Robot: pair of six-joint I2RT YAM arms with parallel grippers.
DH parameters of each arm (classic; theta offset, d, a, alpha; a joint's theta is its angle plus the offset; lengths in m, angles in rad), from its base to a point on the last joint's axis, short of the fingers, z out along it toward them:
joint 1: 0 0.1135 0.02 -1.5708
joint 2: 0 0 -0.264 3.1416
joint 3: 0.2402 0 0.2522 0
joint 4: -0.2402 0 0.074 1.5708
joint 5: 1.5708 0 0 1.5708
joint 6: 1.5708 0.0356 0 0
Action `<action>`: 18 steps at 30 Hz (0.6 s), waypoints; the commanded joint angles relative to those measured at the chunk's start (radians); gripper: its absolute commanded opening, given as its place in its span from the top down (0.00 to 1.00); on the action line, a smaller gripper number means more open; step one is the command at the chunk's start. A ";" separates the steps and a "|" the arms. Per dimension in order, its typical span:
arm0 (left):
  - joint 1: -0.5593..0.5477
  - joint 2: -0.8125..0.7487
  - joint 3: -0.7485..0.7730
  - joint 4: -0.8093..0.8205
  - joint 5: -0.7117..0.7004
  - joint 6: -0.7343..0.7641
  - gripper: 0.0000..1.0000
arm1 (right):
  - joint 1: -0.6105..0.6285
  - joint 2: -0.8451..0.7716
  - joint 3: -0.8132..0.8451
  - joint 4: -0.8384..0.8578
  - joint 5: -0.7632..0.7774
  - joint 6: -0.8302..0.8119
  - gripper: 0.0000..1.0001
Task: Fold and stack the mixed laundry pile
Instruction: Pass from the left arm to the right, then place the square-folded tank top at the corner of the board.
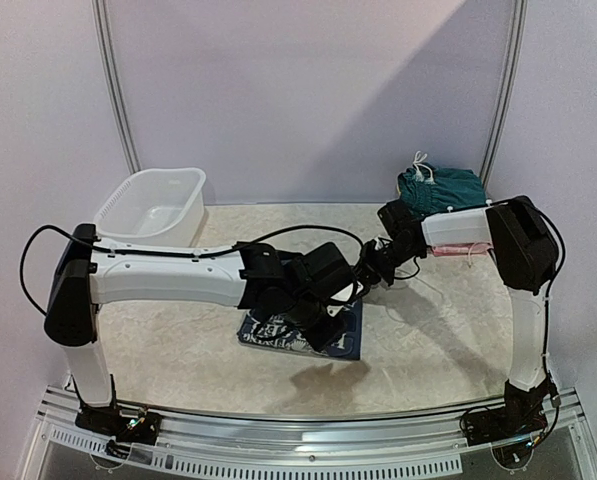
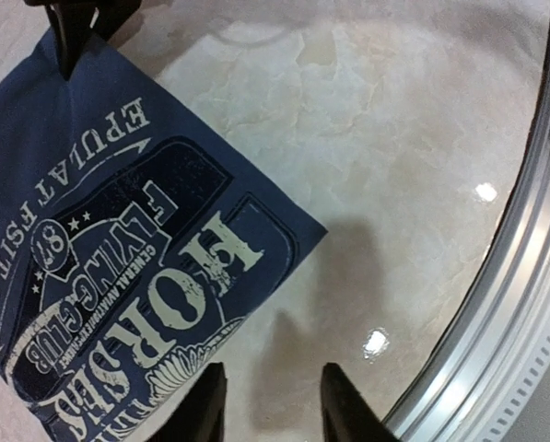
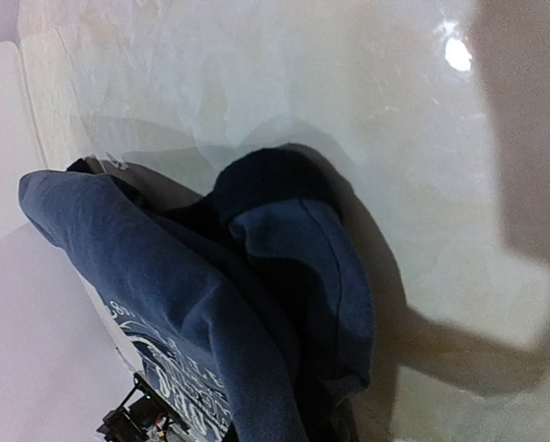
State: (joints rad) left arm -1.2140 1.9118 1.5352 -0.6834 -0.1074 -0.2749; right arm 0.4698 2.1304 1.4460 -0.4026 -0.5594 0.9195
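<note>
The navy T-shirt [image 1: 278, 335] with white "HORSES" print lies folded flat on the table's front middle, and it also shows in the left wrist view [image 2: 118, 249]. My left gripper [image 2: 270, 373] is open and empty, hovering over bare table just past the shirt's edge, and in the top view [image 1: 330, 335] it hangs over the shirt. My right gripper [image 1: 363, 275] reaches in from the right and is shut on the shirt's far corner. Bunched navy cloth [image 3: 192, 304] takes up the lower left and middle of its wrist view and hides the fingers. Dark teal shorts [image 1: 440, 188] with a white drawstring lie folded at the back right.
A white plastic tub [image 1: 153, 210] stands at the back left. A pink garment [image 1: 458, 250] lies under the right forearm, in front of the shorts. A metal rail [image 2: 523, 304] runs along the table's near edge, close to the left gripper.
</note>
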 commanded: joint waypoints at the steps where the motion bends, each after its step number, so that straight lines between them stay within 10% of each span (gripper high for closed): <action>1: -0.010 -0.016 -0.026 0.029 0.084 -0.068 0.56 | -0.005 0.052 0.081 -0.135 0.063 -0.178 1.00; 6: -0.003 -0.094 -0.057 0.016 0.001 -0.083 0.01 | -0.005 0.050 0.153 -0.239 0.130 -0.315 1.00; 13: 0.012 -0.167 -0.120 -0.056 -0.238 -0.121 0.00 | -0.007 0.009 0.269 -0.386 0.341 -0.532 1.00; 18: 0.105 -0.219 -0.261 0.008 -0.131 -0.190 0.00 | -0.020 -0.031 0.327 -0.443 0.511 -0.620 1.00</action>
State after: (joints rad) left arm -1.1835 1.7275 1.3872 -0.6895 -0.2550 -0.3954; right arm 0.4675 2.1651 1.7199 -0.7582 -0.2401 0.4244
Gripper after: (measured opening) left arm 0.995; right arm 0.050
